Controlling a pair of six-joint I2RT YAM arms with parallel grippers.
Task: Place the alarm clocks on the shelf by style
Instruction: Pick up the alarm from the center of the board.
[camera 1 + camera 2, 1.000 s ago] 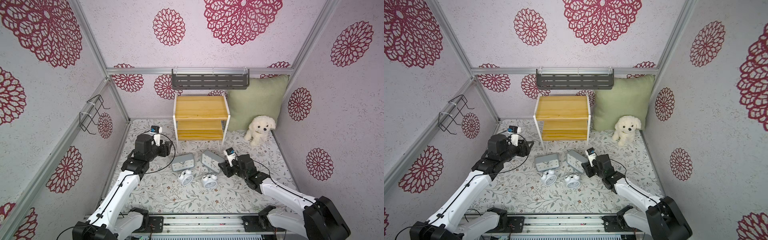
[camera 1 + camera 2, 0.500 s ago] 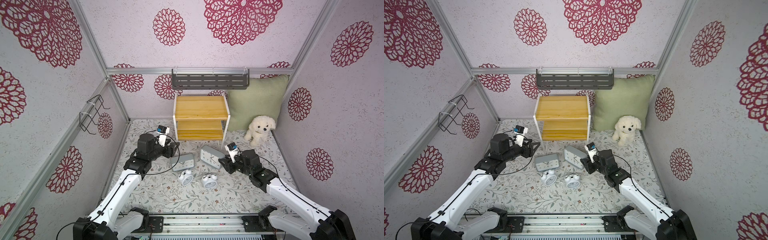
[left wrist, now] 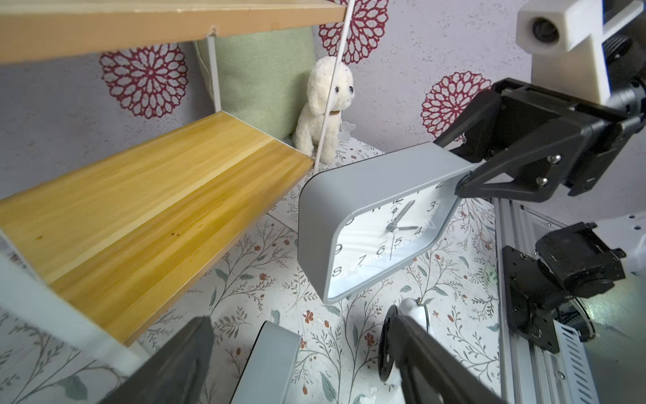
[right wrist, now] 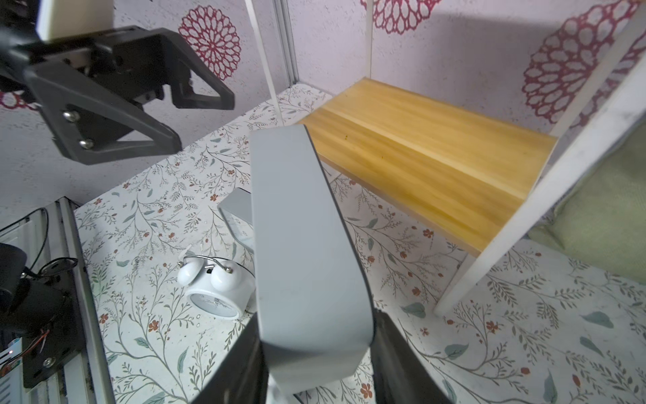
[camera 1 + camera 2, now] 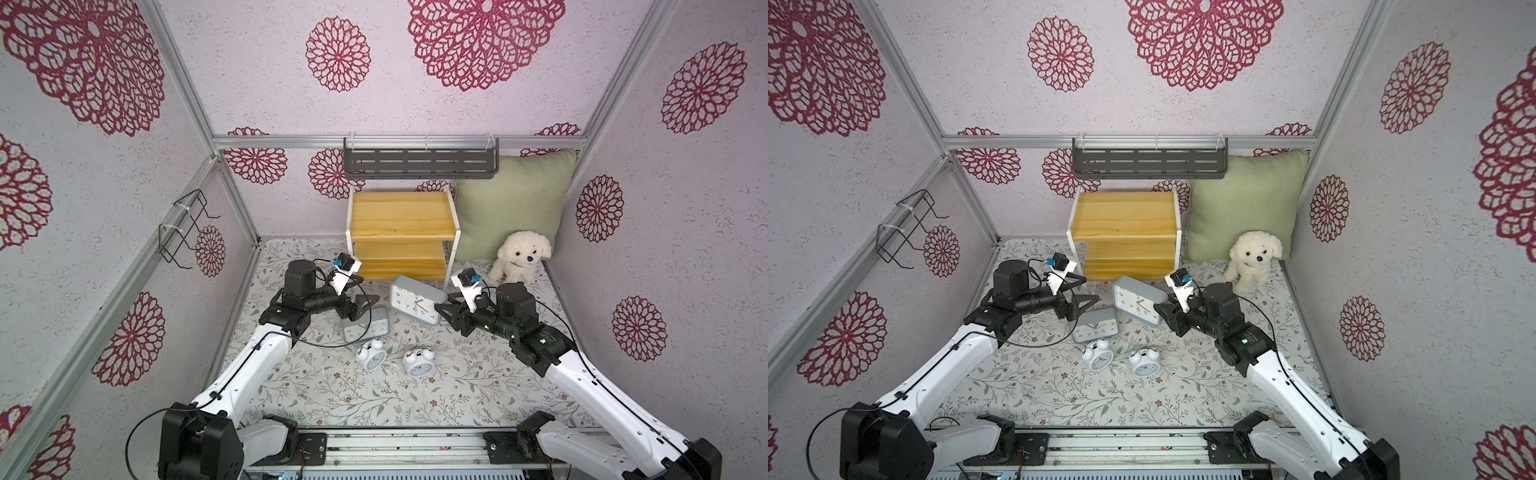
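in the right wrist view the right claw (image 4: 318,356) clamps one end of the raised grey clock (image 4: 300,245), shelf (image 4: 419,157) just ahead, left claw (image 4: 197,122) gaping empty; held so off-centre, it could twist loose.

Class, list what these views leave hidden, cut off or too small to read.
Held grey clock: face turned away in the right wrist view; only its rim shows.
Lying grey clock: part covered by left end effector in a top view.
Twin-bell clock: partly behind the held clock, right wrist view.
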